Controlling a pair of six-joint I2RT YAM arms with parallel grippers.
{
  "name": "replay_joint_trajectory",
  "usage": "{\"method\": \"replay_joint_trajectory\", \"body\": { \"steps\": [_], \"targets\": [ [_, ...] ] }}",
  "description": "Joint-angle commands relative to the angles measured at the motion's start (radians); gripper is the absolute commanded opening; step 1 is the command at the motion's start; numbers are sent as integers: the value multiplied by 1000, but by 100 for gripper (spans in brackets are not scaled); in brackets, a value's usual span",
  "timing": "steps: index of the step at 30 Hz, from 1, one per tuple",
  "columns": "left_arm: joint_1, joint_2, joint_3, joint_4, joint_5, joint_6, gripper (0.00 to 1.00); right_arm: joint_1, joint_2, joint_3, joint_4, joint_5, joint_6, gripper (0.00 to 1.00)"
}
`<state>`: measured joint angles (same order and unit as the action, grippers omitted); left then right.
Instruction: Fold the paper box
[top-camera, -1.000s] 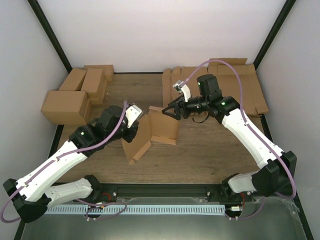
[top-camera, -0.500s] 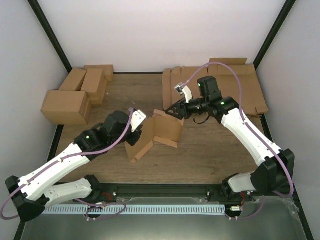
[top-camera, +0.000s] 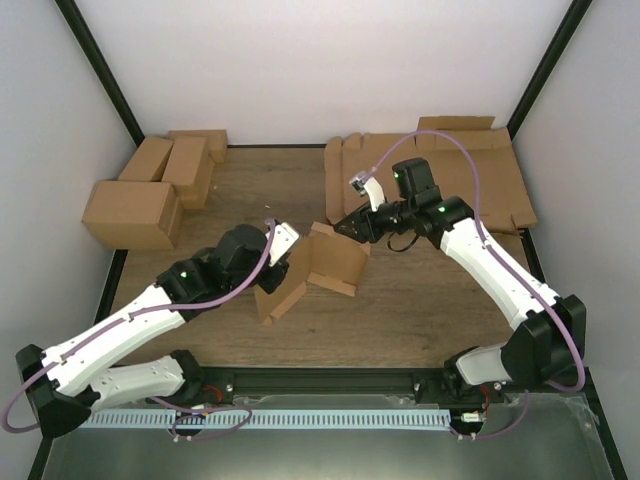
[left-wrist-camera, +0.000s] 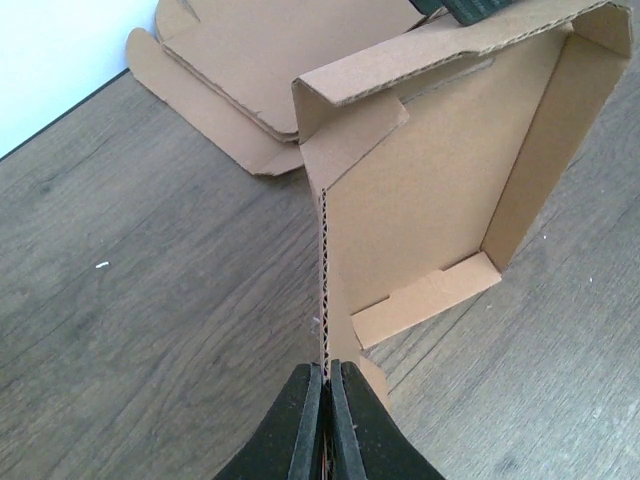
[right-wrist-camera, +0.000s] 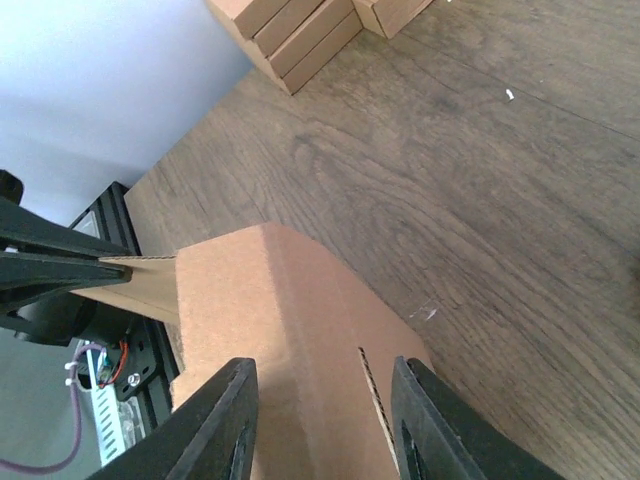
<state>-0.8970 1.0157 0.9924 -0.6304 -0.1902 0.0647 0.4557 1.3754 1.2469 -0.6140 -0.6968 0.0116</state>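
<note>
The paper box (top-camera: 322, 264) is a partly folded brown cardboard piece held up above the middle of the table. My left gripper (top-camera: 274, 268) is shut on the edge of its left wall. In the left wrist view the fingertips (left-wrist-camera: 312, 392) pinch the corrugated edge, with the box's inside (left-wrist-camera: 440, 190) beyond. My right gripper (top-camera: 347, 228) is open over the box's upper far corner. In the right wrist view its gripper (right-wrist-camera: 320, 425) straddles the bent cardboard panel (right-wrist-camera: 290, 320), the fingers (right-wrist-camera: 215, 430) wide apart.
Several finished brown boxes (top-camera: 150, 190) sit at the back left and show in the right wrist view (right-wrist-camera: 300, 25). A pile of flat brown sheets (top-camera: 470, 165) lies at the back right, also in the left wrist view (left-wrist-camera: 250, 70). The walls stand close around the table (top-camera: 420, 300).
My left gripper has moved right with the box wall. The box has shifted slightly right and its panels have closed up. My right gripper has dropped a little onto the top corner.
</note>
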Motion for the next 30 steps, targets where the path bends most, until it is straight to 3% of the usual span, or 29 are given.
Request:
{"method": "replay_joint_trajectory", "body": {
  "steps": [1, 10, 18, 30],
  "targets": [
    [-8, 10, -3, 35, -13, 3, 4, -3, -12, -3, -21, -64, -22, 36],
    [-8, 37, -7, 34, -11, -26, 4, 9, -50, -32, -73, -52, -68, 32],
    [-8, 44, -14, 43, -2, -37, 4, 74, -55, -43, -123, 90, -74, 33],
    [-7, 37, -5, 46, 23, -45, 4, 259, -73, -18, -161, 534, -98, 35]
  ]
}}
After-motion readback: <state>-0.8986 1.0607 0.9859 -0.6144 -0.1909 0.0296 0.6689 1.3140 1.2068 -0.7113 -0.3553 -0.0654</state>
